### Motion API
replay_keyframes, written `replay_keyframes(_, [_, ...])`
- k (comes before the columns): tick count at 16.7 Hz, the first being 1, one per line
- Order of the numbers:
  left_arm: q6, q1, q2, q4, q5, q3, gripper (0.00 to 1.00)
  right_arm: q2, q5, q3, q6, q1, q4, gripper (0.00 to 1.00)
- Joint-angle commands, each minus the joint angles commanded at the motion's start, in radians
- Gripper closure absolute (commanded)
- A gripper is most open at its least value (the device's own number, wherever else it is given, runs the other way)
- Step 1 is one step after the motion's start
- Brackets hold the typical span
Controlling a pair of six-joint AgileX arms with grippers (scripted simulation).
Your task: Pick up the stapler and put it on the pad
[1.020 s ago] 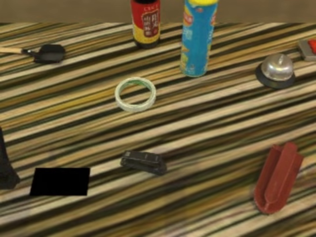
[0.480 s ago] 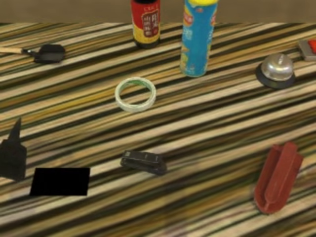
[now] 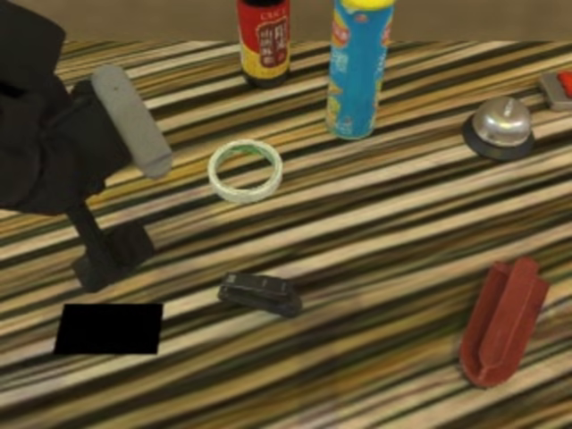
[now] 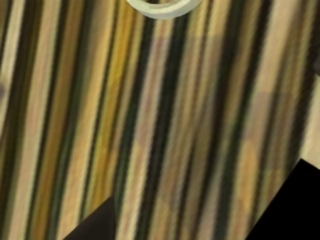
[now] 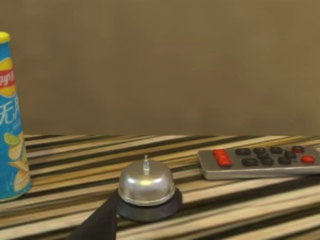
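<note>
The small black stapler [image 3: 259, 293] lies low on the striped table, a little left of centre. The pad [image 3: 109, 328], a flat black rectangle, sits to its left near the front edge. My left gripper [image 3: 111, 257] hangs just behind the pad and well left of the stapler, touching neither. In the left wrist view its dark fingertips [image 4: 97, 225] stand wide apart over bare striped table, so it is open and holds nothing. The right arm is outside the top view; its wrist view faces the back right of the table.
A white tape ring [image 3: 245, 171] lies behind the stapler. A dark sauce bottle [image 3: 264, 40] and a blue chips can [image 3: 357, 67] stand at the back. A silver bell [image 3: 500, 125] and a remote [image 3: 559, 89] sit at the back right, a dark red plastic object [image 3: 502, 322] at the front right.
My left arm has swung in from the left edge and now fills the upper left corner. Its gripper has moved right, toward the stapler. The stapler and pad have not moved.
</note>
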Motion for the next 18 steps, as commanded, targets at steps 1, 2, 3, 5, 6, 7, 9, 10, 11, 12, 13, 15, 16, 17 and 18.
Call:
replay_keyframes(1, [0.057, -0.031, 0.101, -0.060, 0.001, 0.076, 0.00, 0.000, 0.000, 0.000, 0.000, 0.000, 0.000, 0.00])
replay_keyframes(2, [0.112, -0.061, 0.196, -0.117, 0.002, 0.150, 0.00, 0.000, 0.000, 0.000, 0.000, 0.000, 0.000, 0.00])
replay_keyframes(3, [0.165, -0.090, 0.284, -0.170, 0.003, 0.221, 0.00, 0.000, 0.000, 0.000, 0.000, 0.000, 0.000, 0.00])
replay_keyframes(5, [0.262, -0.143, 0.443, -0.266, 0.004, 0.357, 0.00, 0.000, 0.000, 0.000, 0.000, 0.000, 0.000, 0.00])
replay_keyframes(6, [0.305, -0.166, 0.516, -0.308, 0.004, 0.420, 0.00, 0.000, 0.000, 0.000, 0.000, 0.000, 0.000, 0.00])
replay_keyframes(7, [0.345, -0.187, 0.584, -0.345, 0.004, 0.479, 0.00, 0.000, 0.000, 0.000, 0.000, 0.000, 0.000, 0.00])
replay_keyframes(9, [0.411, -0.223, 0.696, -0.406, 0.003, 0.576, 0.00, 0.000, 0.000, 0.000, 0.000, 0.000, 0.000, 0.00])
replay_keyframes(10, [0.437, -0.236, 0.737, -0.429, 0.002, 0.613, 0.00, 0.000, 0.000, 0.000, 0.000, 0.000, 0.000, 0.00])
replay_keyframes(11, [0.456, -0.247, 0.767, -0.446, 0.001, 0.642, 0.00, 0.000, 0.000, 0.000, 0.000, 0.000, 0.000, 0.00])
replay_keyframes(12, [0.469, -0.254, 0.787, -0.458, 0.001, 0.662, 0.00, 0.000, 0.000, 0.000, 0.000, 0.000, 0.000, 0.00])
replay_keyframes(13, [0.476, -0.258, 0.796, -0.464, 0.001, 0.673, 0.00, 0.000, 0.000, 0.000, 0.000, 0.000, 0.000, 0.00])
replay_keyframes(15, [0.477, -0.258, 0.797, -0.465, 0.001, 0.674, 0.00, 0.000, 0.000, 0.000, 0.000, 0.000, 0.000, 0.00])
replay_keyframes(16, [0.477, -0.258, 0.797, -0.465, 0.001, 0.674, 0.00, 0.000, 0.000, 0.000, 0.000, 0.000, 0.000, 0.00])
replay_keyframes(17, [0.477, -0.258, 0.797, -0.465, 0.001, 0.674, 0.00, 0.000, 0.000, 0.000, 0.000, 0.000, 0.000, 0.00])
replay_keyframes(18, [0.476, -0.253, 0.795, -0.462, 0.001, 0.671, 0.00, 0.000, 0.000, 0.000, 0.000, 0.000, 0.000, 0.00])
